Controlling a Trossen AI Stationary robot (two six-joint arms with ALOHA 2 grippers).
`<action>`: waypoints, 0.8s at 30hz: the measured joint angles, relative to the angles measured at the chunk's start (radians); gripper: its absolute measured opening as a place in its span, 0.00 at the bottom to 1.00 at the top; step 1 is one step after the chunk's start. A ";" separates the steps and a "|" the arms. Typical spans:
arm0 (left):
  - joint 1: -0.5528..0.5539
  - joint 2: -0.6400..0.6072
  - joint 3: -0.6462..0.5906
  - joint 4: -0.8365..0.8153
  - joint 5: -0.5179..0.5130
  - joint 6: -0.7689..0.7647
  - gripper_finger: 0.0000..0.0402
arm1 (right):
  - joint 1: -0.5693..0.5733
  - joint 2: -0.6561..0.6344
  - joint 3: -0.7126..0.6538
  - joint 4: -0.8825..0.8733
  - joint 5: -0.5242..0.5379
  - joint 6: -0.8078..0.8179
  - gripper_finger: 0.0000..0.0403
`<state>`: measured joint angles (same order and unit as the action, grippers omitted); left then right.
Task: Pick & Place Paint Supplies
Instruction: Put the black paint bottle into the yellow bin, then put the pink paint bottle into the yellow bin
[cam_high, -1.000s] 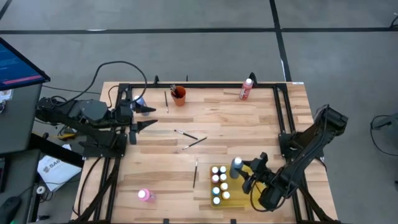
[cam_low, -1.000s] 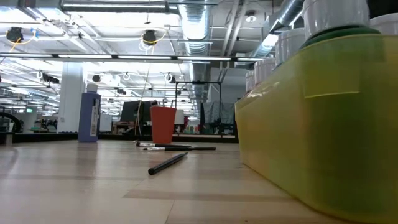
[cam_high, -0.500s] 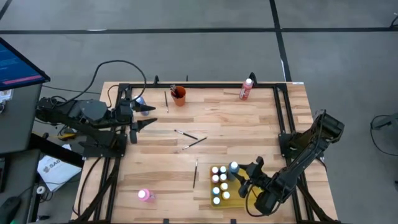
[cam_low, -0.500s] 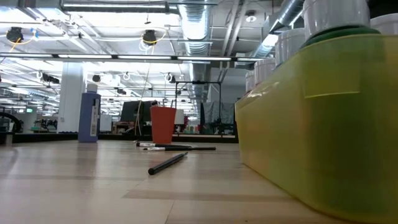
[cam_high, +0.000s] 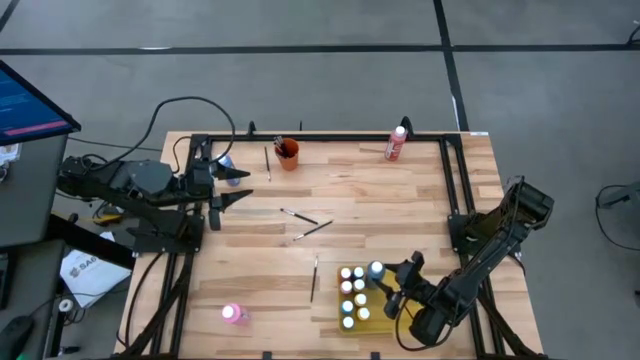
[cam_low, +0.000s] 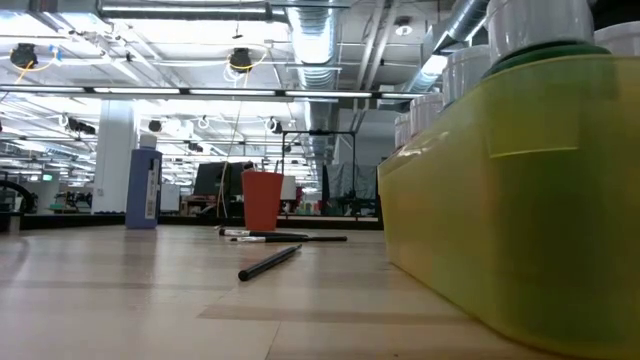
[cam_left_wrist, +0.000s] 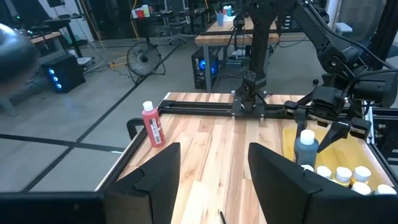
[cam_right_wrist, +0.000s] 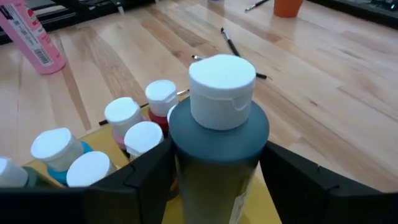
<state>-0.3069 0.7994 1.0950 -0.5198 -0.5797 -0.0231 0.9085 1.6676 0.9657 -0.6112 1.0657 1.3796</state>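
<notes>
Looks partly done: capped bottles (cam_high: 350, 295) fill only part of the yellow tray (cam_high: 372, 315), a dark bottle (cam_right_wrist: 217, 143) upright there between the right claw (cam_high: 392, 285), grip impossible to tell, while pink bottle (cam_high: 231, 313), red bottle (cam_high: 396, 143) and brushes (cam_high: 305, 222) lie well off the tray, left claw (cam_high: 232, 190) wide, empty.

The whole table (cam_high: 330, 210) is seen from straight overhead. A table-height view is pressed close against the yellow tray (cam_low: 520, 190), facing the far room. Each wrist view is aimed across the table; the tray is shared by all.
</notes>
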 joint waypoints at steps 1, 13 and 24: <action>0.000 0.000 0.000 0.000 0.000 0.000 0.45 | 0.000 0.000 0.000 0.002 -0.005 -0.001 0.57; 0.000 0.000 0.000 -0.108 0.247 -0.044 0.69 | -0.009 -0.014 0.095 0.015 -0.057 -0.189 0.62; -0.002 0.000 0.000 -0.329 0.364 -0.133 0.75 | -0.057 -0.014 0.180 -0.126 -0.128 -0.254 0.62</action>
<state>-0.3088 0.7994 1.0946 -0.8484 -0.2161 -0.1565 0.8513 1.6539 1.1454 -0.7373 0.9373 1.1255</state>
